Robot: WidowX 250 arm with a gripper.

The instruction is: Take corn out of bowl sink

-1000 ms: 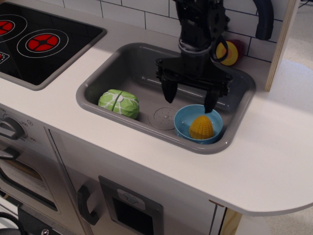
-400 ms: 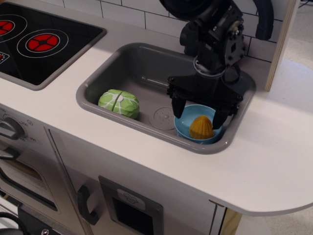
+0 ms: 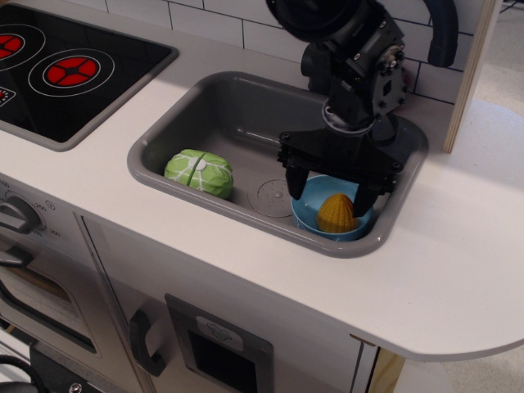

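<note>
The yellow-orange corn [image 3: 336, 213] sits upright in the light blue bowl [image 3: 310, 214] at the front right of the grey sink [image 3: 213, 123]. My black gripper [image 3: 331, 195] is open and hangs low over the bowl. One fingertip [image 3: 295, 187] is at the bowl's left rim and the other [image 3: 364, 201] is just right of the corn. The corn lies between the fingers, and I cannot tell whether they touch it.
A green cabbage-like toy [image 3: 199, 172] lies at the sink's front left, with the round drain [image 3: 274, 195] between it and the bowl. A black stovetop [image 3: 65, 70] is at the left. A tiled wall and a wooden post [image 3: 468, 74] stand behind and to the right.
The gripper has moved down a little, so its open fingers now straddle the corn in the bowl. The corn and bowl have not moved.
</note>
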